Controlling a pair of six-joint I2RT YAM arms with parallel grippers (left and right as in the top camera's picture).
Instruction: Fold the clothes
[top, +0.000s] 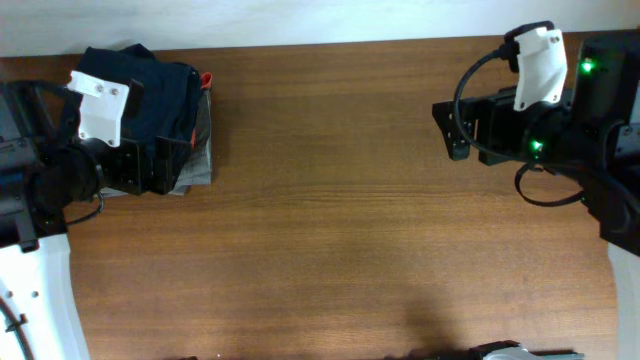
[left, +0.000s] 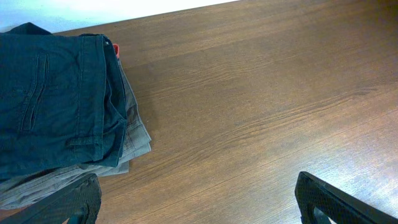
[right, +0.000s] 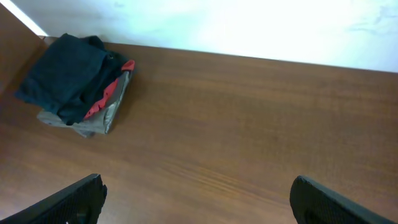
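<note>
Overhead: a stack of folded clothes (top: 180, 100), dark on top, lies on the brown wooden table (top: 330, 240). The left gripper (top: 172, 165) hangs at the stack's near edge. The right gripper (top: 452, 130) is well apart from it.

Left wrist: the left gripper (left: 199, 208) is spread wide and holds nothing, with bare wood between its fingers (left: 74, 200). The dark navy folded trousers (left: 56, 99) lie ahead of the left-hand finger, over a grey-beige folded garment (left: 134, 142), with a red cloth edge (left: 116, 50) at the far side.

Right wrist: the right gripper (right: 199, 208) is also wide apart and empty. The stack (right: 78, 84) sits far ahead, beyond the left-hand finger (right: 68, 200).
</note>
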